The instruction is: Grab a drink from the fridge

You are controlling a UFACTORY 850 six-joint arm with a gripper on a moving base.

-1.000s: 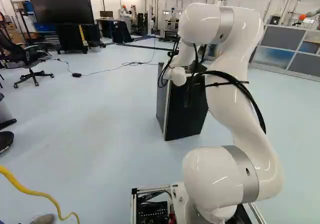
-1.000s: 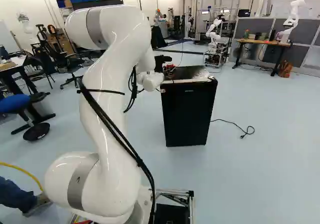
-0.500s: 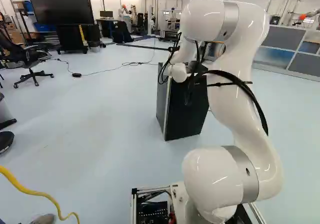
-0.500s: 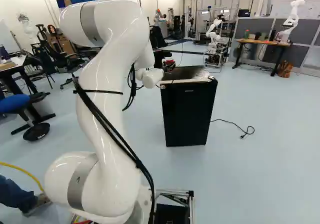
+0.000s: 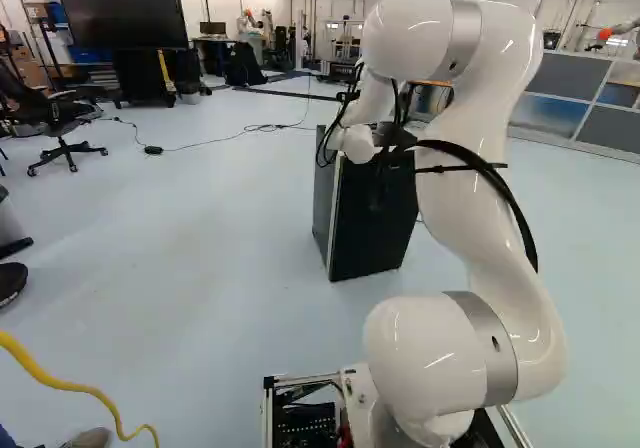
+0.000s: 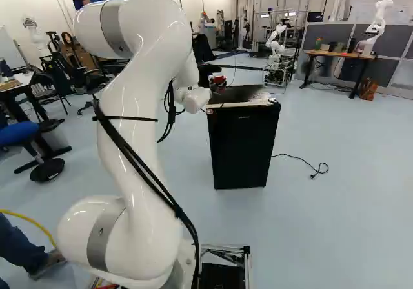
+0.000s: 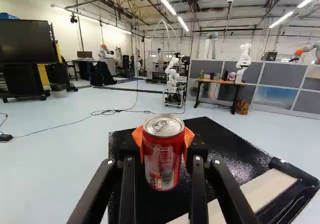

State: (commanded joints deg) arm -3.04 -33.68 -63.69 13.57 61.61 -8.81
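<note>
In the right base view my gripper [image 6: 208, 76] shows as a dark shape behind the wrist, at the rear left of the black fridge [image 6: 244, 147]. A bit of red can [image 6: 220, 80] shows beside it. Seen from the wrist, the gripper [image 7: 163, 141] is shut on the upright red can [image 7: 163, 159], its orange pads pressing from both sides. The black fridge top [image 7: 225, 149] lies beneath and beyond the can; whether the can's base touches it I cannot tell. The fridge door looks closed.
A cable with a plug [image 6: 316, 171] lies on the floor right of the fridge. Farther off stand another robot [image 6: 276, 47], a wooden table [image 6: 339, 55] and a large screen [image 5: 120, 13]. A yellow hose [image 5: 70, 386] and a person's shoe are near the base.
The arm has risen slightly, its upper bend shifting left in the right base view. The red can has moved a little with the gripper. The base and fridge have stayed put.
</note>
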